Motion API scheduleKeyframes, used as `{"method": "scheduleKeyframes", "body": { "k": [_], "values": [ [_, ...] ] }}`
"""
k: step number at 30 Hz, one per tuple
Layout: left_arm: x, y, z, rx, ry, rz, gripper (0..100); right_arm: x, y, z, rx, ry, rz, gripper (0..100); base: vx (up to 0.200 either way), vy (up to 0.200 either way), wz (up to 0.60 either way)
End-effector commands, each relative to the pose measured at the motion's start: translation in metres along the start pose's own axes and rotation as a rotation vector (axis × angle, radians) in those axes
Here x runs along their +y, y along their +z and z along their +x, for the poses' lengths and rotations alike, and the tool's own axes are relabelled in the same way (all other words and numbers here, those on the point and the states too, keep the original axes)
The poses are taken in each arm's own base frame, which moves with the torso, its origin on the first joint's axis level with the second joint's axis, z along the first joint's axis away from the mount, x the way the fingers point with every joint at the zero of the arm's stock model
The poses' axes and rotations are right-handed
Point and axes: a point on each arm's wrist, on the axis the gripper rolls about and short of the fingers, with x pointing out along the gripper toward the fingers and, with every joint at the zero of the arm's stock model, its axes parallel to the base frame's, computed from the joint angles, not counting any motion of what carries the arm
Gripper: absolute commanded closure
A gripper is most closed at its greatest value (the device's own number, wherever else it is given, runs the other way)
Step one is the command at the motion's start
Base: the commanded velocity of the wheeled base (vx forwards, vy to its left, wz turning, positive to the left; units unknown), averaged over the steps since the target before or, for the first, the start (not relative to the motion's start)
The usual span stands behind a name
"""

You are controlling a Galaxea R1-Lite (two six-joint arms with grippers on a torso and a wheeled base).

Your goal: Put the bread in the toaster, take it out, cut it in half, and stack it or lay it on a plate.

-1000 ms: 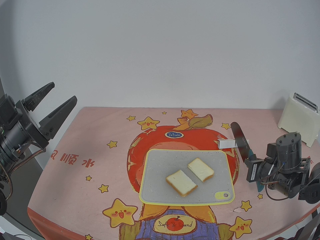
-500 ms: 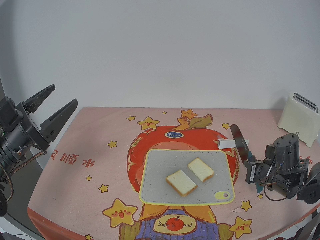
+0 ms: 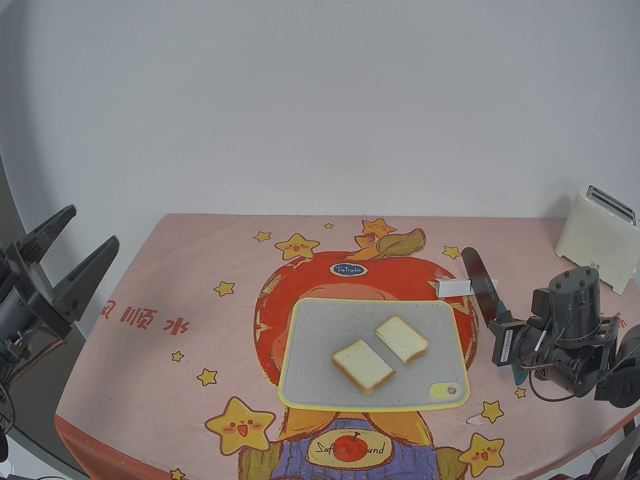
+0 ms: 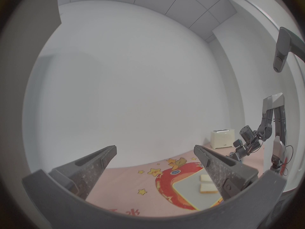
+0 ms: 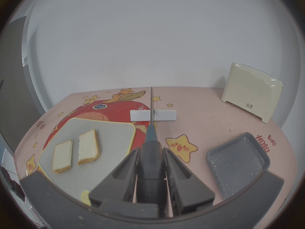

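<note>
Right end effector (image 5: 152,151): closed on the dark handle of a knife (image 5: 151,128), one finger on each side.
Knife: blade runs straight out from the end effector, edge-on; it crosses over a white strip (image 5: 163,114) lying flat on the worktop (image 5: 197,124).
Cutting board (image 5: 111,140): grey with a yellow rim, beside the knife.
Bread: two halves on the board, side by side with a narrow gap; the half (image 5: 88,146) farther back sits closer to the knife than the outer half (image 5: 62,155).
Toaster (image 5: 251,91): cream, at the far edge of the worktop.
Tray (image 5: 238,161): grey, crumb-speckled, near the toaster.
</note>
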Motion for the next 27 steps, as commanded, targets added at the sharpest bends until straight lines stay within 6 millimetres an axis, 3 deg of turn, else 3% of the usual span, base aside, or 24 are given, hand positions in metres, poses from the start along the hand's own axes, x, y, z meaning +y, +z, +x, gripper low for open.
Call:
{"method": "scheduleKeyframes", "body": {
  "k": [1,5,16,22,27],
  "values": [
    [-0.018,0.007,-0.063,-0.048,0.100,0.036,0,0.000,-0.001,0.001,0.005,-0.003,-0.001,100,0.000,0.000,0.00],
    [-0.036,0.000,-0.099,-0.025,0.099,0.025,0,0.000,-0.002,0.002,0.010,-0.004,-0.002,100,0.000,0.000,0.00],
    [-0.064,-0.041,-0.160,0.025,0.096,0.005,0,0.000,-0.003,0.004,0.019,-0.009,-0.006,100,0.000,0.000,0.00],
    [-0.058,-0.093,-0.158,0.160,0.183,-0.019,0,-0.001,-0.004,0.004,0.021,-0.010,-0.008,100,0.000,0.000,0.00],
    [-0.053,-0.095,-0.160,0.179,0.386,-0.008,0,-0.001,-0.005,0.004,0.023,-0.010,-0.008,100,0.000,0.000,0.00]
  ]
}}
